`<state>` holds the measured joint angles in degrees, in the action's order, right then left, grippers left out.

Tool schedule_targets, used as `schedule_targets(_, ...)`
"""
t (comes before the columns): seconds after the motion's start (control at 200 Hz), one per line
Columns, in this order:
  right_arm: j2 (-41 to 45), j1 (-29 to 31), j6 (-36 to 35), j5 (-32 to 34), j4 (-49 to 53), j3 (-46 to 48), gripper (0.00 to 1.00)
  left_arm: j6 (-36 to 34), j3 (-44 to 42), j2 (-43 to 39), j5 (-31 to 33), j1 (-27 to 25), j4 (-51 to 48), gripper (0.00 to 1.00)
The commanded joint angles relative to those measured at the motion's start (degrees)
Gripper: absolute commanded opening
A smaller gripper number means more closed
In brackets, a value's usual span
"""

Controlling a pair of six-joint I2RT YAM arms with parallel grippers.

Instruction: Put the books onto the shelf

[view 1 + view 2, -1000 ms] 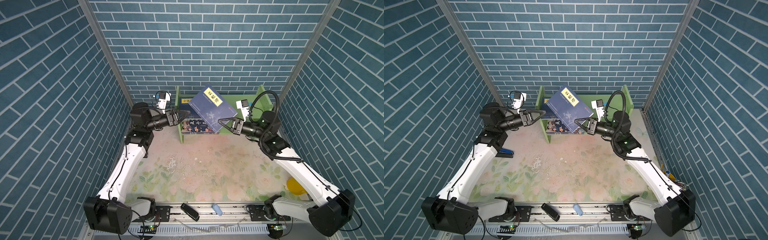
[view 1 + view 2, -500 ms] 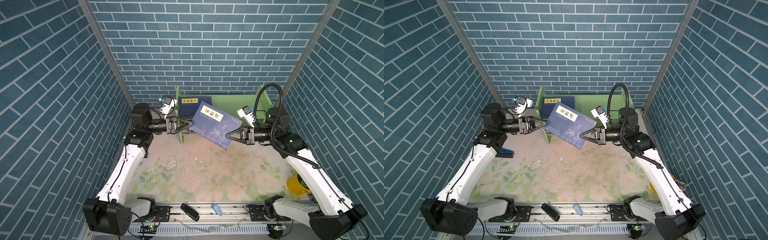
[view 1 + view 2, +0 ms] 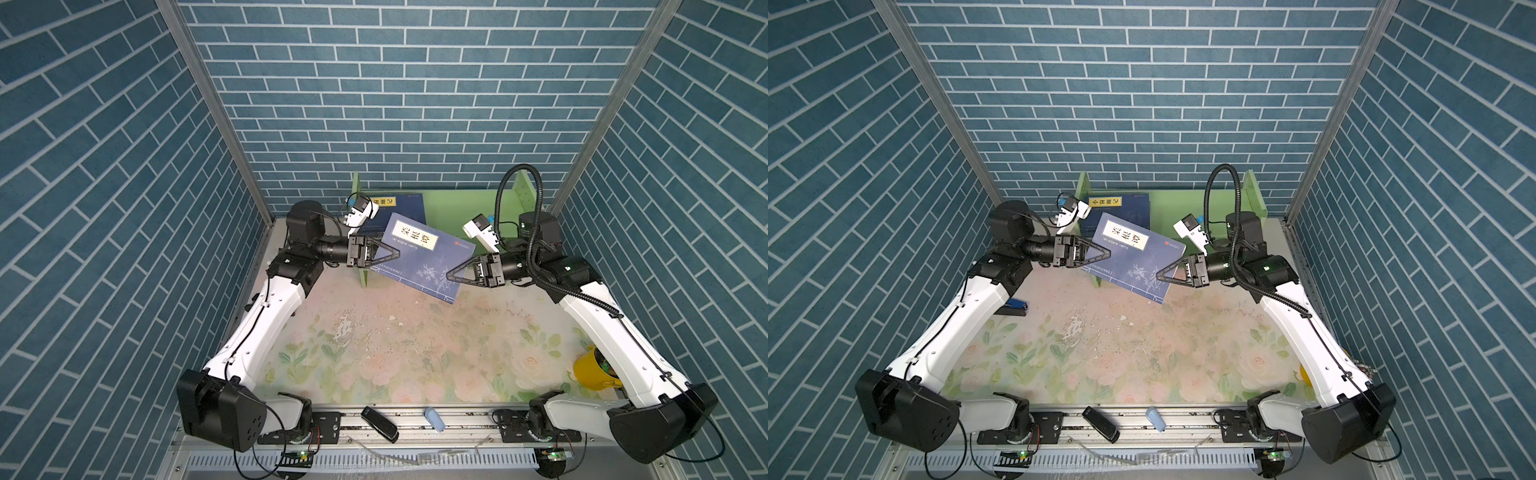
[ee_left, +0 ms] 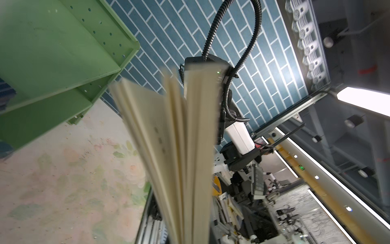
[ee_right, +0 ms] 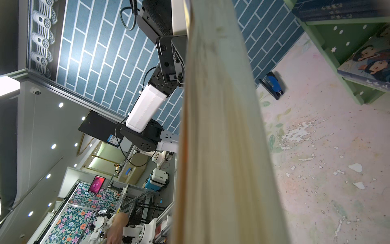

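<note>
L gripper (image 3: 395, 254) pinched shut on navy book (image 3: 428, 257) at label-side edge; R gripper (image 3: 451, 275) clamped on opp. edge. Both top views: book tilted in air, fronting green shelf (image 3: 457, 205), hiding lower tier.
L wrist: cream pages fanned, blurred; fingers hidden; shelf panel w/ small holes.
R wrist: page block fills middle, jaws unseen; glossy cartoon book (image 5: 371, 63) on lower tier, cut off.

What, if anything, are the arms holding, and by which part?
The navy book, in the air: left gripper clamps its yellow-label end, right gripper the opposite end.
</note>
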<state>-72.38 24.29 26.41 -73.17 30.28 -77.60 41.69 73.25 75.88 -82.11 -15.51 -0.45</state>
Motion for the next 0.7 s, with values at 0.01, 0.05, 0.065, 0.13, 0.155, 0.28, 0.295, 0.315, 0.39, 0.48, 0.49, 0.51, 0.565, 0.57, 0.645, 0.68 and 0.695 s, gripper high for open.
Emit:
schedule_targets(0.01,-0.48,-0.3,-4.42,-0.13,0.83,-2.47,0.27,-0.74,0.85,-0.95,-0.3,-0.22,1.66,0.0)
schedule_targets(0.05,-0.27,-0.4,-4.53,1.47,0.74,-2.17,0.38,-0.95,0.75,-1.31,0.54,-0.16,2.02,0.0)
schedule_targets(0.065,-0.16,-0.41,-4.61,2.19,0.75,-2.01,0.41,-1.06,0.75,-1.46,0.75,-0.14,2.11,0.0)
schedule_targets(0.13,0.81,-0.72,-4.62,6.03,0.38,-0.93,0.5,-1.25,1.0,-2.03,1.56,0.03,3.39,0.0)
schedule_targets(0.155,1.51,-0.82,-4.2,7.66,-0.28,-0.1,0.52,-1.49,1.1,-2.2,1.74,0.1,3.8,0.0)
schedule_targets(0.28,5.08,-1.18,4.54,9.31,-13.04,6.82,0.54,-2.68,2.23,-2.49,3.79,0.21,4.4,0.0)
schedule_targets(0.295,5.52,-1.22,5.64,9.58,-14.83,7.7,0.54,-2.74,2.35,-2.49,4.13,0.24,4.4,0.0)
schedule_targets(0.315,6.07,-1.21,7.38,9.97,-17.44,8.91,0.54,-2.72,2.44,-2.41,4.5,0.28,4.4,0.0)
schedule_targets(0.39,7.29,-1.18,14.45,10.48,-28.68,13.39,0.52,-2.68,2.52,-2.16,5.91,0.25,4.31,0.0)
schedule_targets(0.48,7.34,-1.18,20.87,10.82,-37.94,16.32,0.51,-2.7,2.11,-1.63,7.48,0.3,4.57,0.0)
schedule_targets(0.49,7.34,-1.18,21.68,10.84,-39.27,16.6,0.5,-2.68,2.04,-1.62,7.66,0.3,4.58,0.0)
schedule_targets(0.51,7.26,-1.18,23.22,11.0,-41.64,17.37,0.49,-2.52,1.92,-1.53,8.08,0.3,4.62,0.0)
schedule_targets(0.565,6.77,-1.18,26.71,11.03,-46.82,18.63,0.48,-1.71,1.27,-1.26,9.42,0.3,5.64,0.0)
schedule_targets(0.57,6.7,-1.18,26.95,10.98,-47.21,18.72,0.47,-1.53,1.19,-1.22,9.46,0.3,5.86,0.0)
schedule_targets(0.645,5.8,-1.09,30.11,10.93,-51.88,19.49,0.42,0.69,-0.17,-0.83,10.92,0.3,8.61,0.0)
schedule_targets(0.68,5.44,-1.08,30.8,10.86,-53.07,19.43,0.4,1.24,-0.6,-0.68,11.6,0.3,8.96,0.0)
schedule_targets(0.695,5.29,-1.09,31.07,10.85,-53.53,19.45,0.4,1.39,-0.69,-0.58,11.88,0.3,9.04,0.0)
